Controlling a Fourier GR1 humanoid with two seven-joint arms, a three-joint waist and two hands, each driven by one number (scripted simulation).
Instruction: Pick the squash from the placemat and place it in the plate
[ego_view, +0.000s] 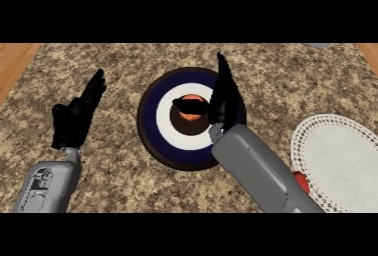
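Right robot hand, black and slender on a smooth grey forearm, held edge-on above the plate: fingers straight and close together, pointing away from the robot, thumb spread wide to the left, so the hand is open. The thumb lies across the upper part of the squash, a small orange piece of which only a rounded patch shows; whether thumb and squash touch cannot be told. The squash sits in the plate's dark brown centre. Around that centre run concentric bands: a white ring, a broad navy band and a thin dark outer rim. To the right, well apart from the plate and partly covered by the right forearm, lies the placemat, round, white and matte with a lacy scalloped border. Left robot hand, at the left of the view, rests open with fingers upright. The worktop is mottled brown and beige, like speckled stone.
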